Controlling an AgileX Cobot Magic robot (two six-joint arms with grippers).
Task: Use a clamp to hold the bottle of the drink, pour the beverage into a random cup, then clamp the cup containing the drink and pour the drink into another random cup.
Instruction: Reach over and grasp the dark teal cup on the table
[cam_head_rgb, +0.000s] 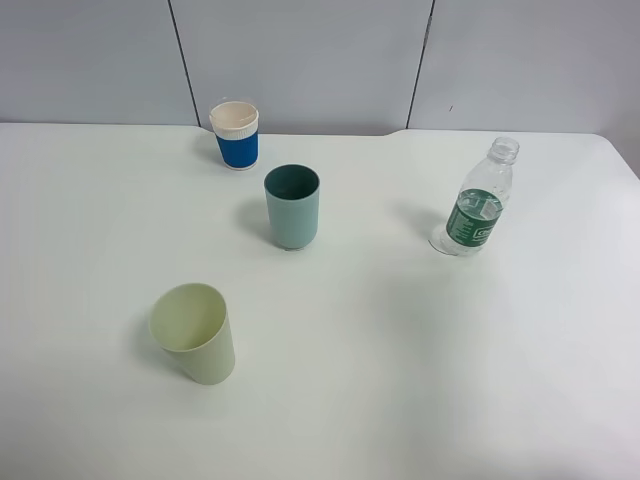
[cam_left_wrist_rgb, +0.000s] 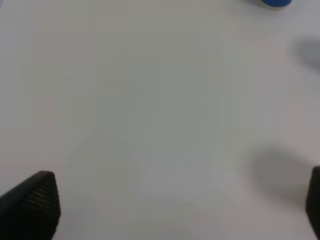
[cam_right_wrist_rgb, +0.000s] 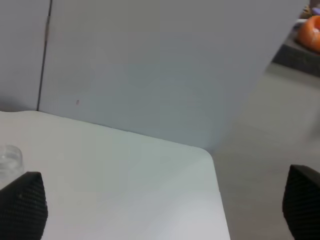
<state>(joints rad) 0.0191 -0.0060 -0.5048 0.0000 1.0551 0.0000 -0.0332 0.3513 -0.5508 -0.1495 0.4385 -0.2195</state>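
Nothing of the task looks begun. In the high view the bottle (cam_head_rgb: 478, 205) stands upright and uncapped at the right, the teal tumbler (cam_head_rgb: 292, 207) near the centre and the pale yellow-green tumbler (cam_head_rgb: 195, 332) at the lower left, all well apart on the counter (cam_head_rgb: 400, 400). Whether either tumbler holds liquid cannot be told. Both tools are released and grasp nothing. The left tool (cam_left_wrist_rgb: 175, 202) hangs over bare counter. The right tool (cam_right_wrist_rgb: 162, 202) shows only the bottle's mouth beside one of its jaws, not between them. Neither tool appears in the high view.
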